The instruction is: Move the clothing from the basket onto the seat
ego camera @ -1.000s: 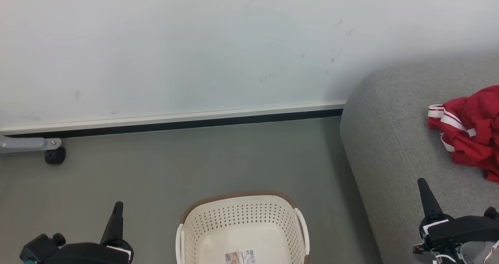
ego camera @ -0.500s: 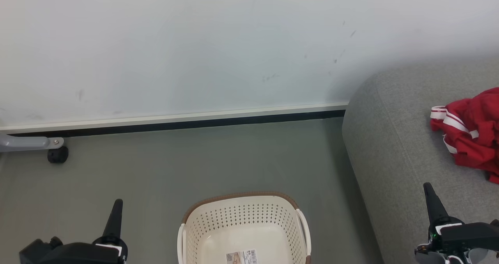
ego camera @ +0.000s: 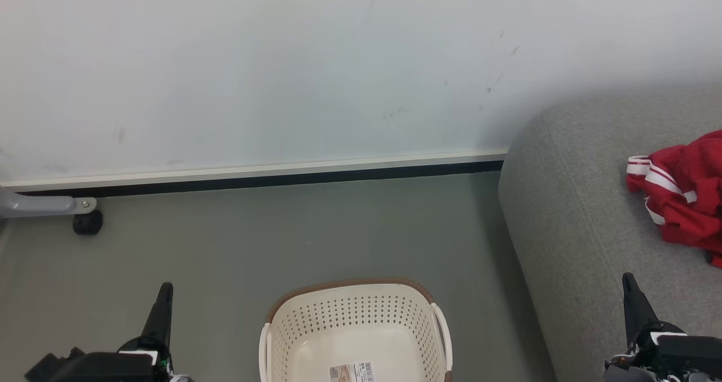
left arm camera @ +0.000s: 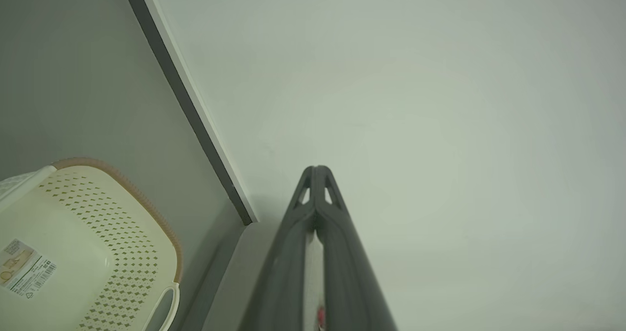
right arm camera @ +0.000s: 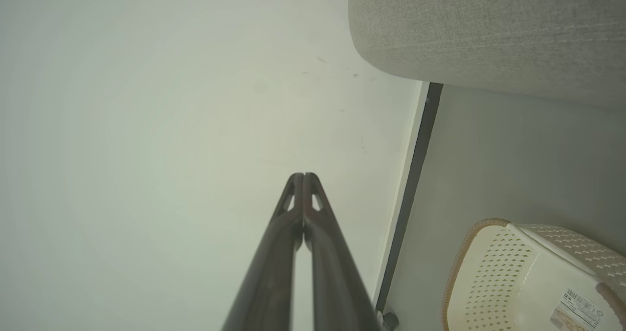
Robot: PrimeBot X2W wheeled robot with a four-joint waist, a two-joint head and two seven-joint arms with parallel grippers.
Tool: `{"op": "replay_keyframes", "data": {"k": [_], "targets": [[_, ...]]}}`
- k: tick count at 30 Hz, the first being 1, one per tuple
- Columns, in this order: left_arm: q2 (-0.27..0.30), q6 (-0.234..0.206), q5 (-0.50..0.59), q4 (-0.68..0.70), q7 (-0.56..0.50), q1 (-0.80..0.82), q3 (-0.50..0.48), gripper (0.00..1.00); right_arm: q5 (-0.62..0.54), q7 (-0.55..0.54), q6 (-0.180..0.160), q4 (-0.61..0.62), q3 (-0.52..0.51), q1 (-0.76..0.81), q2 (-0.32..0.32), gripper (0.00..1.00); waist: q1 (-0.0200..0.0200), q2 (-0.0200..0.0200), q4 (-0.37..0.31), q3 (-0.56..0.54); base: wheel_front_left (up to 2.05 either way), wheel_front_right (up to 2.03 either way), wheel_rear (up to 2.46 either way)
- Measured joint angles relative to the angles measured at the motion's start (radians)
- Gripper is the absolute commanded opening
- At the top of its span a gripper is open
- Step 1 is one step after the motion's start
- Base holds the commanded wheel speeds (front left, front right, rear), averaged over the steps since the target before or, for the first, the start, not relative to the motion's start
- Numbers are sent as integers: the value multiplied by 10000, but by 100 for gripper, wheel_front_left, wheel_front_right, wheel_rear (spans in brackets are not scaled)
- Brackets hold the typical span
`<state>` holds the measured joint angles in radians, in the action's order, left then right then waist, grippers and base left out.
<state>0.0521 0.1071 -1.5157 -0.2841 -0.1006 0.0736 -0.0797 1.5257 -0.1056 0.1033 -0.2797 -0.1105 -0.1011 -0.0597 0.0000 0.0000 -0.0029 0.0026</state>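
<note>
The job looks as good as finished from where I stand: the basket (ego camera: 350, 284) sits on the floor (ego camera: 293, 229) with nothing in it, only the paper label (ego camera: 351, 372) on its bare bottom, and the red clothing (ego camera: 685, 196) lies in a crumpled heap on the grey seat (ego camera: 564, 224) off to the right, well away from the basket. Both arms are tucked low. The left gripper (ego camera: 164, 287) is pinched tight with nothing between its fingers, down beside the basket's left side. The right gripper (ego camera: 626, 277) is clenched empty too, near the front of the seat and short of the clothing. I'd say the step in hand is the arms settling to rest after the last drop. Little more seems called for beyond a check that the part of the basket out of sight is bare as well, and perhaps parking the arms. Against a second ago, the whole scene has slid slightly to the right, the little black wheel (ego camera: 87, 222) by the wall (ego camera: 282, 60) included, so the head has turned a touch and the things themselves lie as they did. Beyond that drift, the right gripper has stayed at about the same height, and the left one has too. Both were clenched then as well.
</note>
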Motion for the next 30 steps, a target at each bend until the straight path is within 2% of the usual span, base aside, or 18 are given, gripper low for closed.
{"op": "replay_keyframes", "data": {"k": [8, 30], "targets": [[-88, 163, -826, -92, -127, 43, -109, 0, 692, -77, 117, -167, -224, 0, 155, 0, 0, 0, 30, -8, 0, 0, 0], [-90, 163, -849, -102, -127, 45, -109, 0, 700, -77, 127, -176, -230, 0, 157, 0, 0, 0, 30, -8, 0, 0, 0]]}}
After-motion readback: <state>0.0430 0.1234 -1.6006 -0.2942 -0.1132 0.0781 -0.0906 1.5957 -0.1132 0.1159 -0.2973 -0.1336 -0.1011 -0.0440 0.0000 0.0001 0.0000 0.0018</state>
